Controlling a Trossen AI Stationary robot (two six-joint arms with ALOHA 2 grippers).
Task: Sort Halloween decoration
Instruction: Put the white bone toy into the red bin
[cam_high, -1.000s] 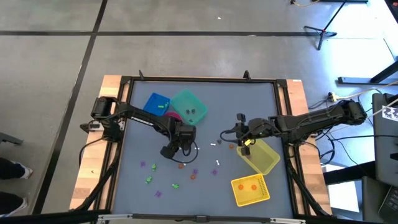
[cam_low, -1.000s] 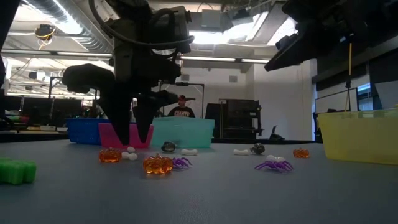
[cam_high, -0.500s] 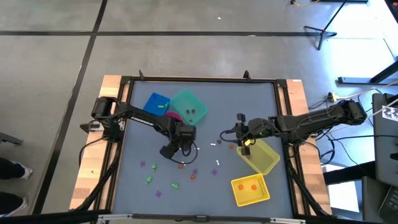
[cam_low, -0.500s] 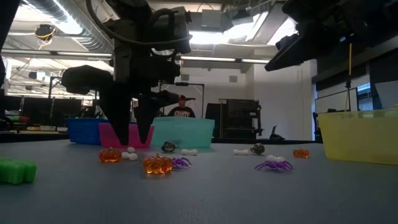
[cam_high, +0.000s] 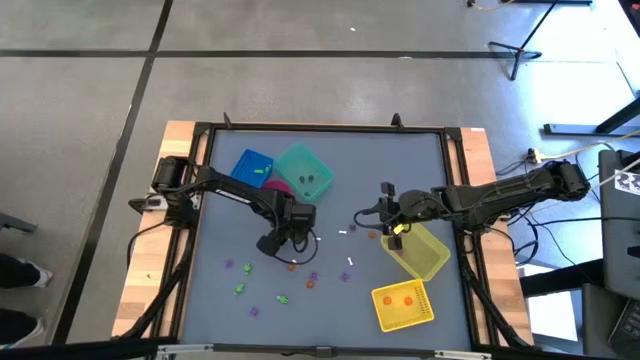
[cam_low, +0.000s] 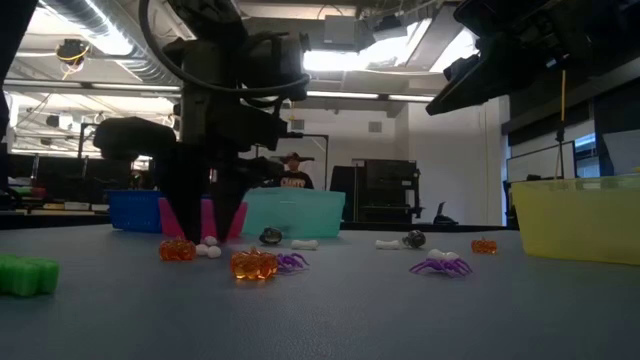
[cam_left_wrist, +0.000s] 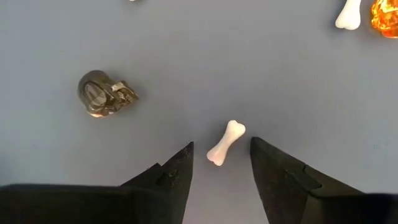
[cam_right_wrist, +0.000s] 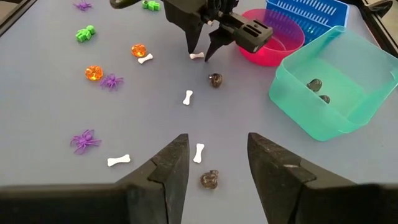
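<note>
Halloween decoration trinkets lie scattered on the grey table: orange pumpkins (cam_low: 253, 264), purple spiders (cam_low: 439, 266), green pieces (cam_low: 25, 275), white bones and dark skulls (cam_left_wrist: 102, 94). My left gripper (cam_left_wrist: 221, 144) points down, open, with one finger on either side of a small white bone (cam_left_wrist: 225, 142) that lies flat on the table; neither finger touches it. In the low view the left gripper (cam_low: 207, 232) stands just above the table. My right gripper (cam_right_wrist: 217, 140) hovers open above the table, near the yellow bin (cam_high: 420, 250), with nothing between its fingers.
Blue (cam_high: 252, 166), teal (cam_high: 303, 172) and pink (cam_right_wrist: 273, 43) bins stand at the far left, the teal one holding two skulls. A second yellow bin (cam_high: 402, 305) with orange pieces stands at the near right. More bones (cam_right_wrist: 188, 97) and a skull (cam_right_wrist: 209, 179) lie mid-table.
My left gripper has sunk a little toward the table over the white bone, its fingers still apart. The trinkets have kept their places.
</note>
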